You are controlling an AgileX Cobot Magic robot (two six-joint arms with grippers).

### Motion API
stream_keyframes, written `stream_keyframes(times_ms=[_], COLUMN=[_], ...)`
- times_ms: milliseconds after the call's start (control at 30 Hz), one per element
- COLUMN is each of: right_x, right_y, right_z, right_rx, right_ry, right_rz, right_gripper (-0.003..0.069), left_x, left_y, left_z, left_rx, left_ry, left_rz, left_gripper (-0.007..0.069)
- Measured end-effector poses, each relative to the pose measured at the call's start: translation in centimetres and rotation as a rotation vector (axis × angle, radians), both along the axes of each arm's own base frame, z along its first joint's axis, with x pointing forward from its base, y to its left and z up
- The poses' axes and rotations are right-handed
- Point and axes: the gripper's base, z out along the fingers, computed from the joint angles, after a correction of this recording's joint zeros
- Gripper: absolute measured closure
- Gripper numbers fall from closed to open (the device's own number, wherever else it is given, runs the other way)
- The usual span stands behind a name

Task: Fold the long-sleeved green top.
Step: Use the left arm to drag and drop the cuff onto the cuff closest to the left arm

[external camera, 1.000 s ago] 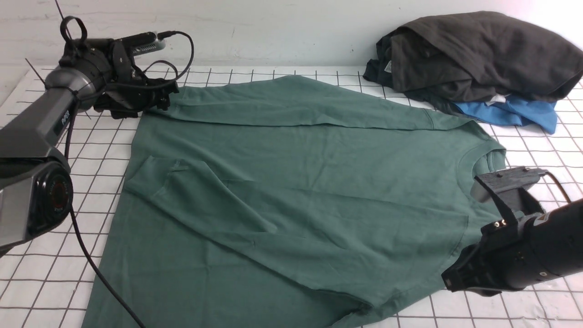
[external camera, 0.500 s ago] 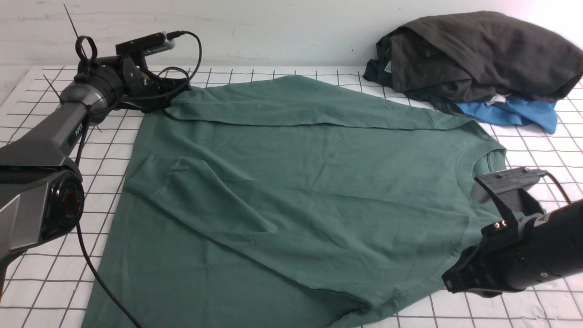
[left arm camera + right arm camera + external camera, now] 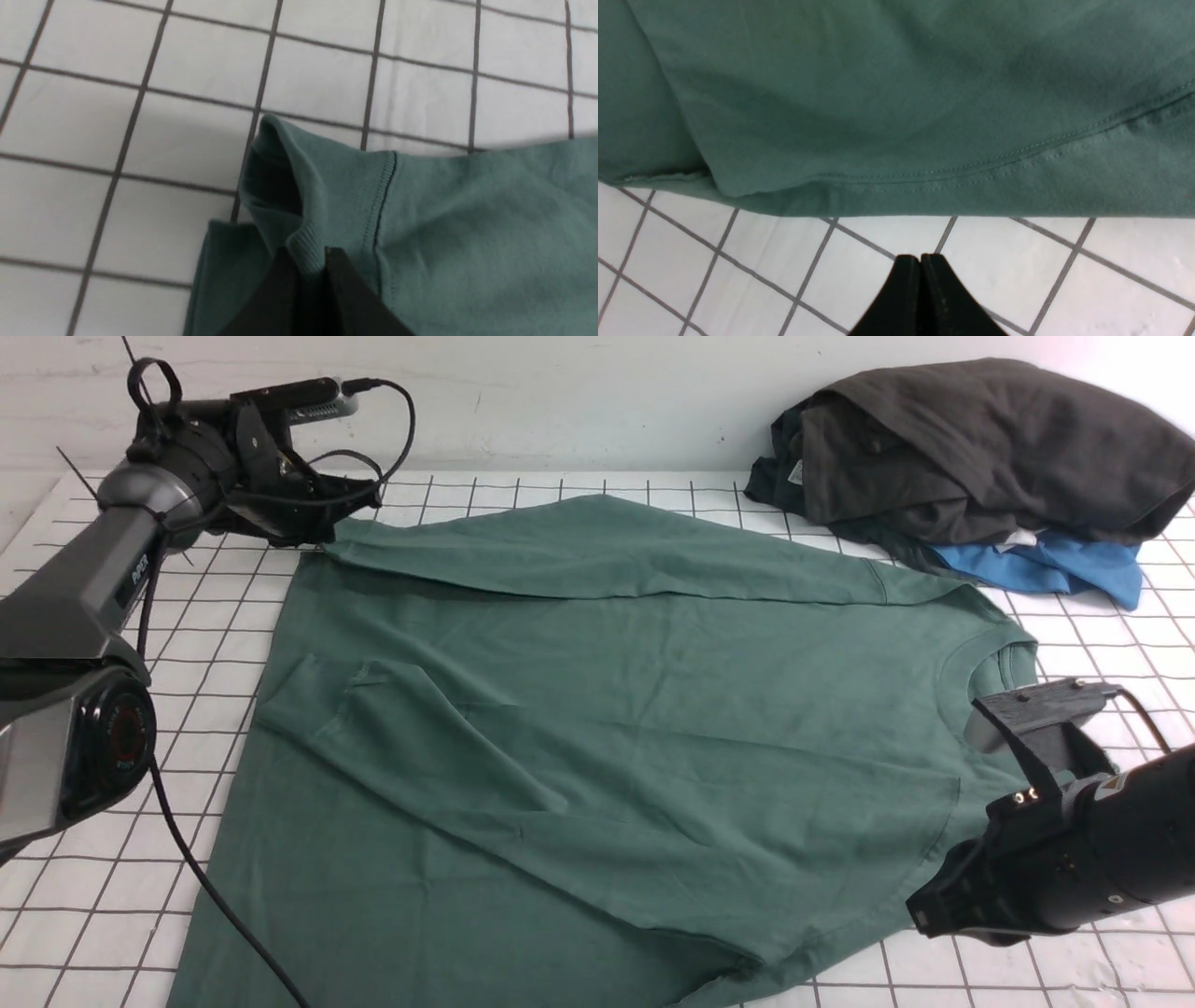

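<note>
Nearest the camera, the right end effector [image 3: 920, 257] hangs low over bare desk [image 3: 1102, 644], its jaws pressed together on nothing. It sits just beside the near right edge of the green long-sleeved top [image 3: 597, 709], by the shoulder seam, without touching the cloth.

The top lies spread across the middle of the desk, neck to the right and hem to the left. The near sleeve is already laid in over the body. The near hem corner runs out of the front view, so how close it comes to the desk's edge cannot be told.

At the far left corner, the left end effector [image 3: 308, 254] is clamped on the ribbed cuff [image 3: 336, 186] of the far sleeve. The cuff gapes open beside the jaws.

The knit looks soft, light and limp. It will likely sag between hold points and drag on the desk rather than keep a line. The doubled ribbing of the cuff, the hem and the shoulder seams are probably the firmest places to pinch. A hold on a single flat layer would likely slip or pick up the layer beneath.

Open grid shows to the left of the top and in a narrow strip behind it. At the far right, dark garments [image 3: 980, 439] heaped over a blue garment [image 3: 1055, 569] lie near the far shoulder, against the wall [image 3: 560, 392], so room is tighter there.
</note>
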Motion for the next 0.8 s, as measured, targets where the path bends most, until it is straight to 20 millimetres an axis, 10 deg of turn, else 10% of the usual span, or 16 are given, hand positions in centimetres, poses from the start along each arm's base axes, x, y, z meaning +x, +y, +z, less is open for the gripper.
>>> stream_keyframes(times_ms=[267, 633, 800], right_x=[-1.0, -2.5, -2.0], right_y=[0.0, -0.6, -0.5], right_z=[0.5, 4.8, 5.1], right_rx=[-0.008, 0.005, 0.038], right_ry=[0.037, -0.190, -0.238], right_rz=[0.087, 0.075, 0.030], right_gripper=[0.0669, 0.0669, 0.0669], left_x=[-6.0, -15.9, -16.9], left_y=[-1.4, -5.0, -5.4], left_z=[10.9, 3.4, 2.7], left_rx=[0.053, 0.151, 0.281], left_ry=[0.145, 0.604, 0.600], left_rz=[-0.228, -0.393, -0.375], left_gripper=[0.0601, 0.0601, 0.0599])
